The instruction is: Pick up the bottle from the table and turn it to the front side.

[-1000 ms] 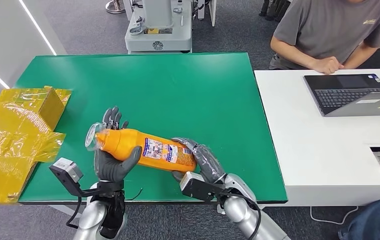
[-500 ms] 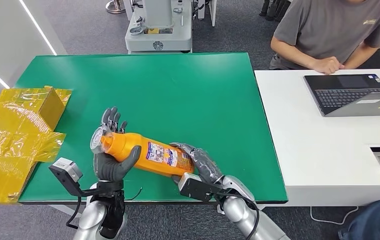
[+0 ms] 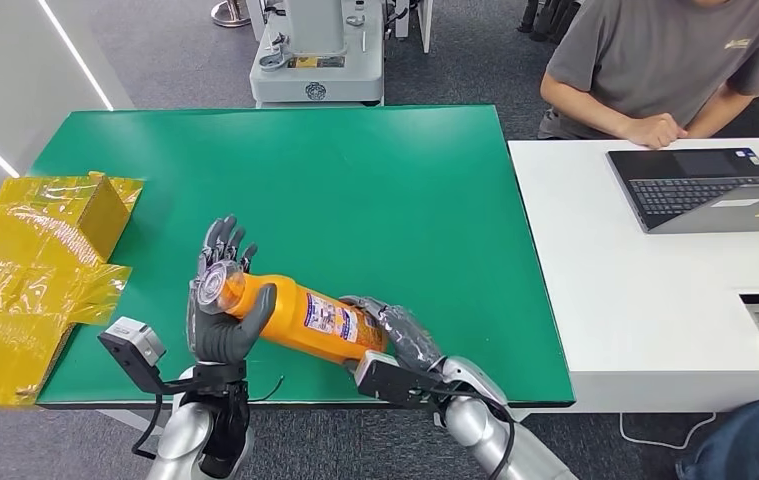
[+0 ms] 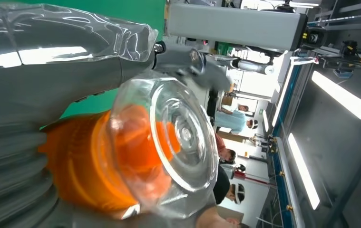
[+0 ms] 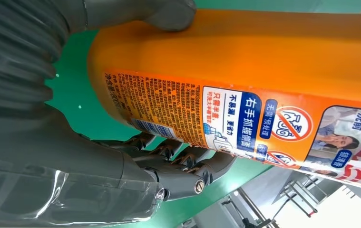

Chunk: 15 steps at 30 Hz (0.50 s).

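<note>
Right now I'm mid-turn on the orange bottle (image 3: 290,316) — it's being held off the green table (image 3: 375,190) between both hands, lying nearly level near the table's front edge, cap end toward the left. Head view: my left hand (image 3: 220,300) is only starting to close around the neck end, thumb wrapping over the orange shoulder just behind the clear cap (image 3: 210,285), fingers standing up behind it. My right hand (image 3: 395,335) is cupping the base end from below and the side, palm against the bottom. The printed label (image 3: 333,318) is facing up and toward me. A yellow wrapped box (image 3: 40,260) is sitting off to the left, well apart; a person is sitting at the white desk with a laptop (image 3: 700,190) on the right.

Left wrist view: the clear cap (image 4: 178,142) is looming close, pointing at the camera, with the orange neck (image 4: 81,166) behind it and my grey thumb pressing in over the top.

Right wrist view: my thumb (image 5: 140,12) is lying over the orange body (image 5: 264,52) and the darker fingers (image 5: 178,164) are curling under — a real grip. The label (image 5: 245,118) here is fine print and warning icons, so I'm judging this as the back panel. Next move, I think — close my left fingers around the bottle's neck, without letting the right grip slip.
</note>
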{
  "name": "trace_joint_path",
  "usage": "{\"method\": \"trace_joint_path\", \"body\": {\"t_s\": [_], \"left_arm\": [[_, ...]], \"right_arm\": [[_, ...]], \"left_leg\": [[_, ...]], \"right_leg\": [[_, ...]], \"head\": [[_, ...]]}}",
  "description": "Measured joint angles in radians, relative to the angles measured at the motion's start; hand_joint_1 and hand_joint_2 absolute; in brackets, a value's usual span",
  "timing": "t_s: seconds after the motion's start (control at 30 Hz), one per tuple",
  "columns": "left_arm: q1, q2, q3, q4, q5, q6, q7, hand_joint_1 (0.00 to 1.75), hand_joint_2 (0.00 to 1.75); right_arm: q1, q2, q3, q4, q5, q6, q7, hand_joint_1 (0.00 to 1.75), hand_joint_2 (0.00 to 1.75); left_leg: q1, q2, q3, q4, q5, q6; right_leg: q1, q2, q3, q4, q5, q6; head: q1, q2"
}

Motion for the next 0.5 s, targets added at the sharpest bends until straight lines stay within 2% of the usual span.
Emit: {"method": "trace_joint_path", "body": {"t_s": [0.5], "left_arm": [[0.008, -0.006, 0.0, -0.006, 0.0, -0.056, -0.002, 1.75, 1.75]], "right_arm": [[0.006, 0.0, 0.002, -0.009, -0.015, -0.035, 0.003, 1.75, 1.75]], "left_leg": [[0.0, 0.0, 0.0, 0.0, 0.0, 0.0]], "right_leg": [[0.0, 0.0, 0.0, 0.0, 0.0, 0.0]], "head": [[0.0, 0.0]]}}
